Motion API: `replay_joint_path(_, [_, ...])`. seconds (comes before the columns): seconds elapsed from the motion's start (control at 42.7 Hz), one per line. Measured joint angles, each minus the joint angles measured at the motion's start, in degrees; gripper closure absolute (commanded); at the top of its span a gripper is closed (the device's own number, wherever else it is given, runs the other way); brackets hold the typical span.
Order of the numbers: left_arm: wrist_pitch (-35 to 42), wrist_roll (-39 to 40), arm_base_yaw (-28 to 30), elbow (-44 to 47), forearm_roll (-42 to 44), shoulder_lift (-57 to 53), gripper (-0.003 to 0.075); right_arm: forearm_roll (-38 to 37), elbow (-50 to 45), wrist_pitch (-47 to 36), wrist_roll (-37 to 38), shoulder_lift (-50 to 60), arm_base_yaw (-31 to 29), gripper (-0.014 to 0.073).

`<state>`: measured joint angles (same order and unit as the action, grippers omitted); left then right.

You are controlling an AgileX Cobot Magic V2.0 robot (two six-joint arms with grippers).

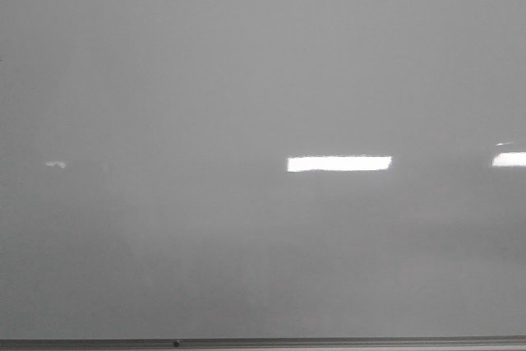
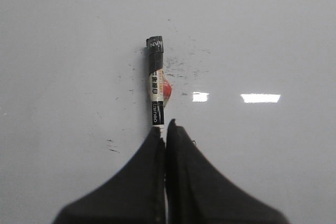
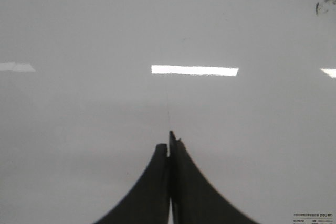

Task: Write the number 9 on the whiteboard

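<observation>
Both end effectors pressed together — left [image 2: 166, 127] pinching marker [image 2: 156, 82] (capped); whiteboard [image 2: 273, 35] beyond.

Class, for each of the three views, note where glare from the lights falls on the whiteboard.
Front view: a bright rectangular reflection on the whiteboard right of centre, another at the right edge. Left wrist view: two small glare patches beside the marker. Right wrist view: one long bar mid-frame, fainter ones at both edges.

Whiteboard [image 1: 246, 80] looks glossy and smooth, w/ bright light glare, thin grey metal-looking frame [image 1: 329, 341] on the edge. Left gripper [image 2: 166, 129] and right gripper [image 3: 169, 142] fingers are matt black, prob plastic. Marker [image 2: 156, 85] has a shiny paper-ish label, black cap.
</observation>
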<state>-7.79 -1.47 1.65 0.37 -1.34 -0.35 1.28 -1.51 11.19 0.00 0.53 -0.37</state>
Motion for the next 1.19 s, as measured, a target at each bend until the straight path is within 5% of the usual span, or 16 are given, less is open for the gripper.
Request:
replay_joint_path(0.351, [5.78,0.0,0.0,-3.42,-1.73,0.0,0.0739,0.43,3.79,-0.6,0.0,0.0,0.0,0.0664])
replay_joint_path(0.585, [-3.4,-0.12,0.0,-17.67,-2.06,5.4,0.0739,0.51,19.49,8.06,0.0,-3.89,0.0,0.0664])
replay_joint_path(0.796, [-7.22,-0.31,0.0,-21.76,-2.06,16.08,0.0731,0.51,26.11,10.86,0.0,-14.06,0.0,0.0664])
replay_joint_path(0.867, [-7.65,-0.31,0.0,-21.88,-2.06,17.64,0.0677,0.51,26.37,10.96,0.0,-16.16,0.0,0.0653])
replay_joint_path(0.984, [-7.87,-0.31,0.0,-21.88,-2.06,18.19,0.0461,0.56,26.37,11.42,0.0,-17.07,0.0,0.0534])
replay_joint_path(1.101, [-7.87,-0.31,0.0,-21.88,-2.06,18.19,0.0177,0.65,26.37,11.42,0.0,-17.07,0.0,0.0317])
replay_joint_path(1.194, [-7.87,-0.31,0.0,-21.88,-2.06,18.19,0.0077,0.65,26.37,11.46,0.0,-17.07,0.0,0.0173])
